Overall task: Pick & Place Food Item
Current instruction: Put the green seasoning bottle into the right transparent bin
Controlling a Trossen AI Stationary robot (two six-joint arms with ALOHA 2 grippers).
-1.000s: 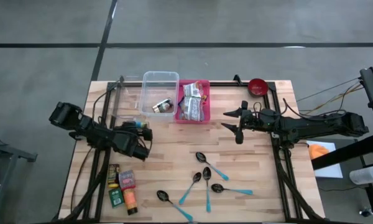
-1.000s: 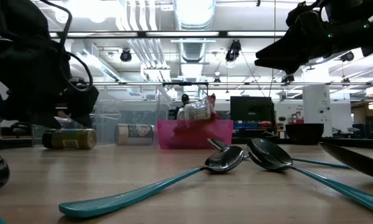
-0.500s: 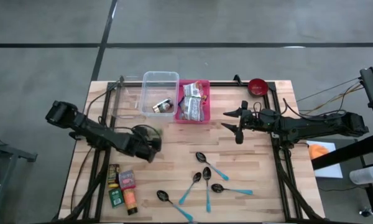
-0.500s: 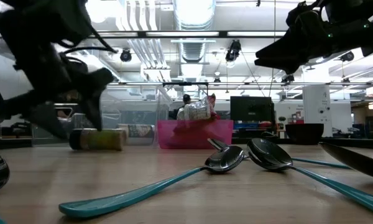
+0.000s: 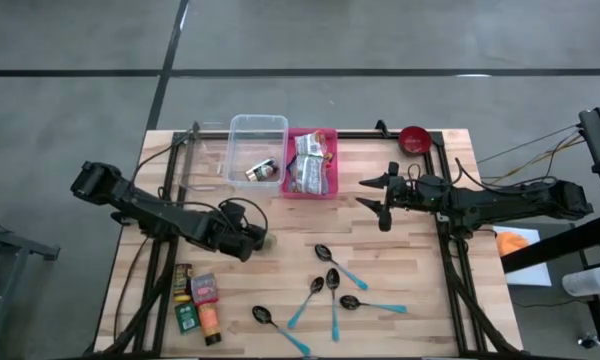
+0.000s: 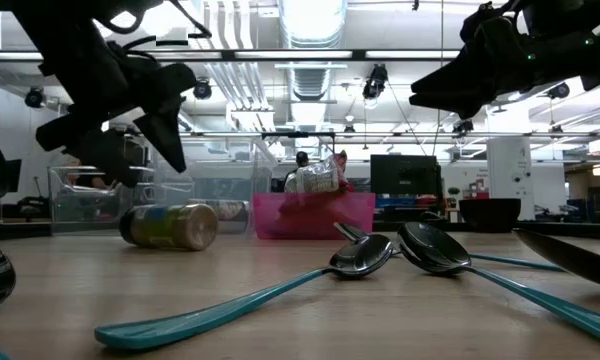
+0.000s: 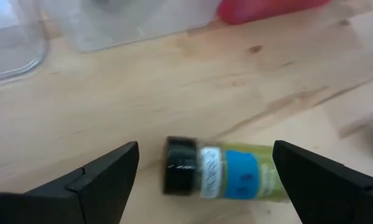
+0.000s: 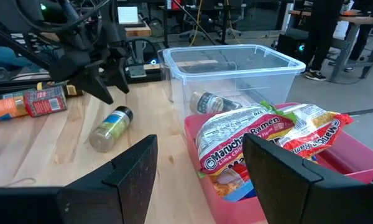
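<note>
- Small glass spice jar with black cap and green-blue label [image 7: 227, 175]: lying on its side on the wooden table [image 5: 400, 255], just in front of the clear plastic bin [image 5: 257, 140].
- Left gripper [image 5: 252, 240]: hovering low over the jar, jaws spread wide, gripping nothing.
- Right gripper [image 5: 380, 197]: waiting above the right half of the table, right of the pink plastic bin [image 5: 325, 190]; jaws parted and empty.
- Pink bin: filled with ramen noodle packets [image 8: 245, 140].
- Clear bin: one more jar [image 8: 211, 102] inside.
- Teal-handled dark spoons [image 5: 330, 285]: scattered at the near middle.
- Food packets and bottles [image 5: 198, 300]: near left corner.
</note>
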